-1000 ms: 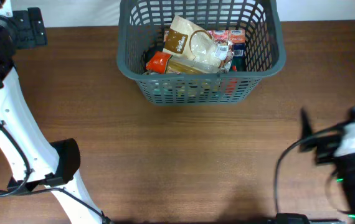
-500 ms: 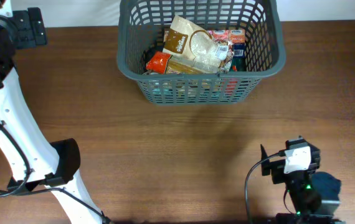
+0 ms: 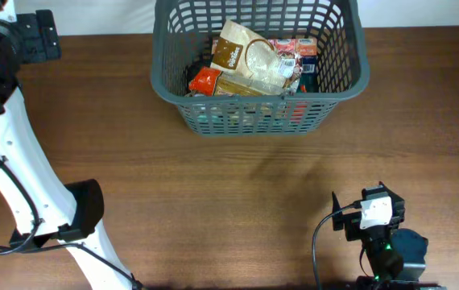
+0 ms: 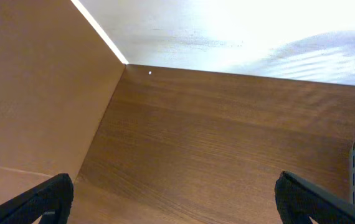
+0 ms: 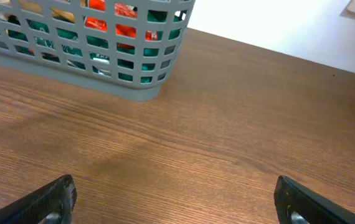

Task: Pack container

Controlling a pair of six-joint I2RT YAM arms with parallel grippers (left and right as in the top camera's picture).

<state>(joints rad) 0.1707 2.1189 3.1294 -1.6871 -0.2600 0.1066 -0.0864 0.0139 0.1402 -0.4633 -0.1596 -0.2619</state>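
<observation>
Overhead: the dark grey, lattice-sided plastic container (image 3: 254, 119) stands unmoved at the far edge of the brown wood-grain worktop (image 3: 213, 201). Its mouth faces up and its long axis runs parallel to that edge. It holds crinkled grocery packets (image 3: 250, 60). The right arm (image 3: 377, 211) has drawn slightly closer to the near edge, by the right corner.

Left wrist: the left gripper (image 4: 177, 200) has its jaws spread wide, holding nothing.

Right wrist: the right gripper (image 5: 177, 202) is likewise spread and empty, with the container's rounded corner ahead to the left.

dark grey lattice-sided container (image 3: 338, 76), upright at table's far edge, rounded corners, filled with packets, tan bag on top
</observation>
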